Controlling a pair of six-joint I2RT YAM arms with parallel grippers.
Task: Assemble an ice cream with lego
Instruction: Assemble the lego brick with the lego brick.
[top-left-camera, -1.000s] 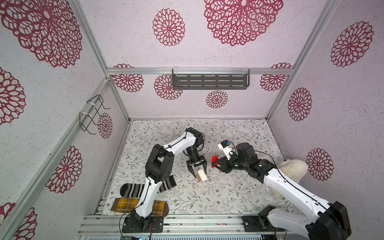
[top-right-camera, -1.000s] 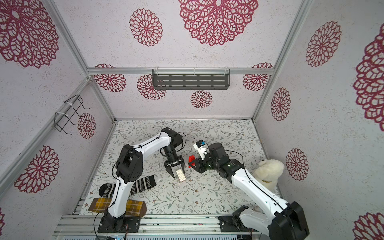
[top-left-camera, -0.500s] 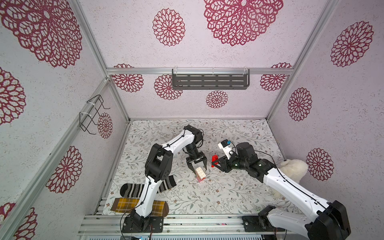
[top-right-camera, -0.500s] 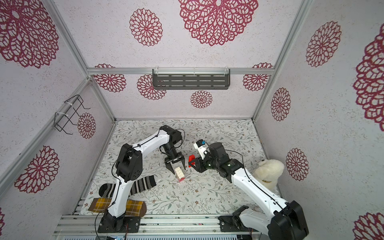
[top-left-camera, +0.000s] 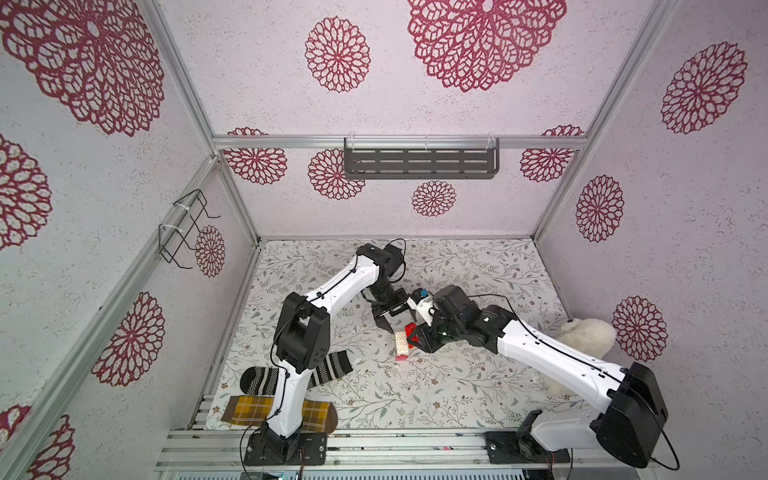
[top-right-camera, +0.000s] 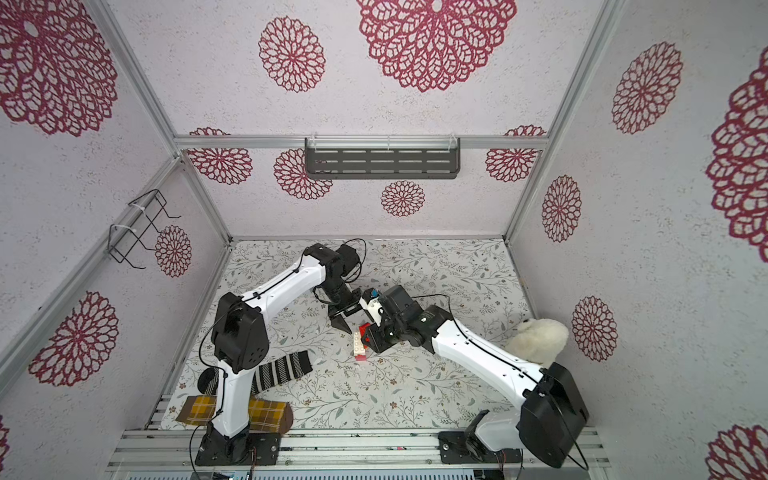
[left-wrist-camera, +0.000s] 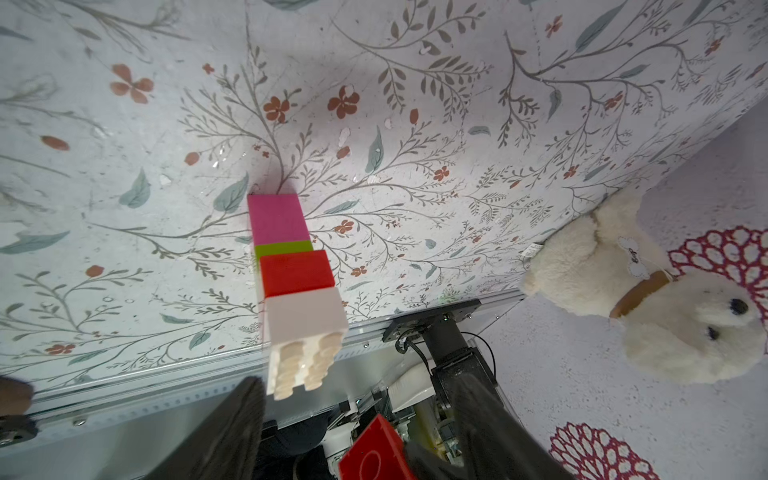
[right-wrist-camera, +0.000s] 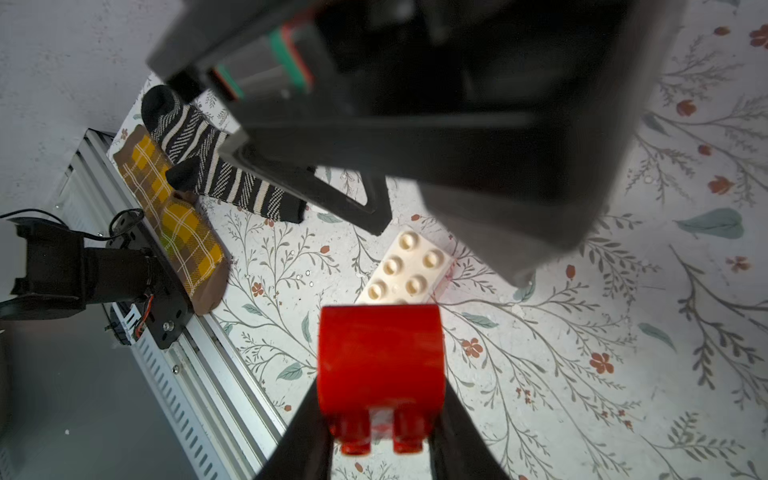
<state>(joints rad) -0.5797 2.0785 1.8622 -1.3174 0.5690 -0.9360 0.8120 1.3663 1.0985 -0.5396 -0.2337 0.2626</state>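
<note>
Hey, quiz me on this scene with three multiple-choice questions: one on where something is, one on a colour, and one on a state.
1. Where on the table is the plush dog?
A centre
B right edge
C left edge

2. What colour is the top brick of the stack?
A blue
B black
C white

3. What is the state of the right hand?
A shut on a red brick
B open, empty
C shut, empty

Answers:
1. B, it sits against the right wall.
2. C, white studs face upward.
3. A, the brick is clamped between its jaws.
</note>
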